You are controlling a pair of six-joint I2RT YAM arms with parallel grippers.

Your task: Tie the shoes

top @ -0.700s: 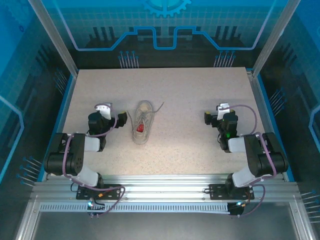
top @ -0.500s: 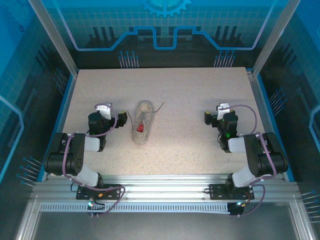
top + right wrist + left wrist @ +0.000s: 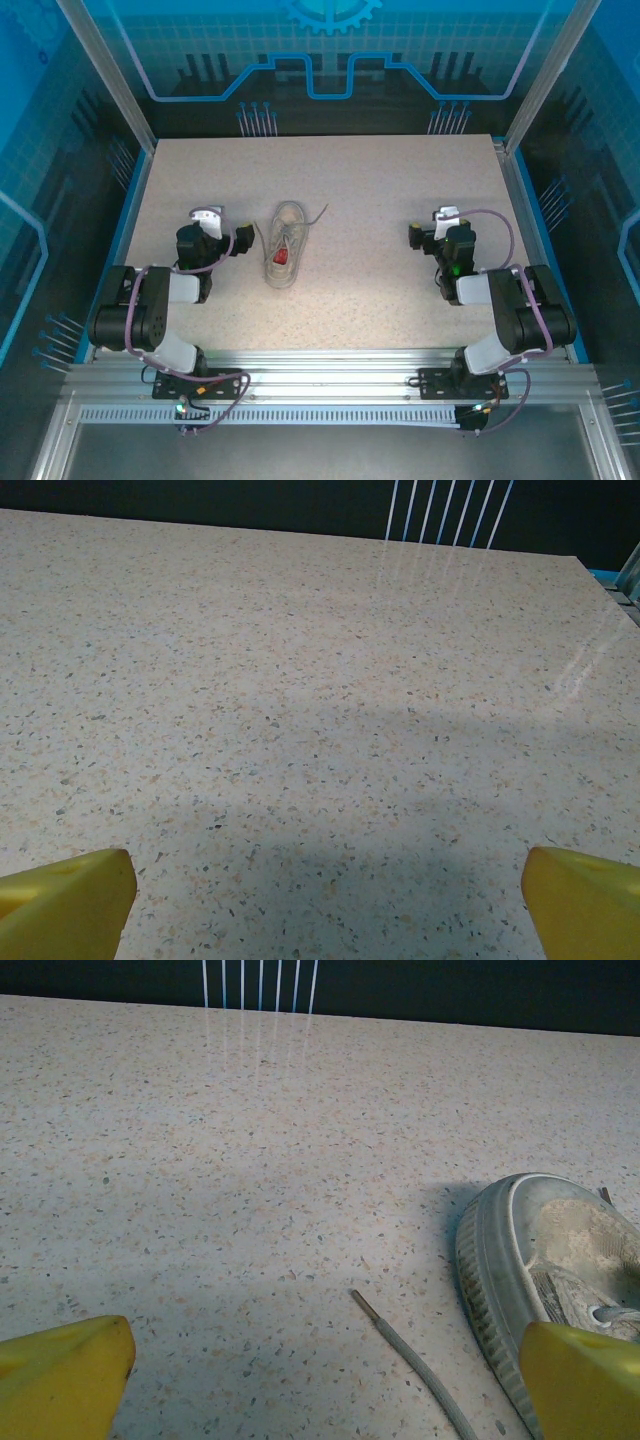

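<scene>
The shoe [image 3: 284,246] is a small whitish-grey sneaker with a red patch inside, lying toe-away on the speckled table [image 3: 370,180]. Its thin laces [image 3: 318,213] trail loose to both sides. My left gripper [image 3: 213,229] hovers above the table just left of the shoe, open and holding nothing. In the left wrist view the worn toe cap [image 3: 520,1250] sits beside my right yellow fingertip [image 3: 585,1380], and a loose lace end [image 3: 405,1352] lies between the fingers of the gripper [image 3: 325,1380]. My right gripper [image 3: 440,229] stands open far to the right, over bare table [image 3: 325,900].
Blue transparent walls and metal posts [image 3: 110,80] enclose the table on three sides. Thin white rods [image 3: 258,984] stand at the far edge. The aluminium rail [image 3: 320,385] with both arm bases runs along the near edge.
</scene>
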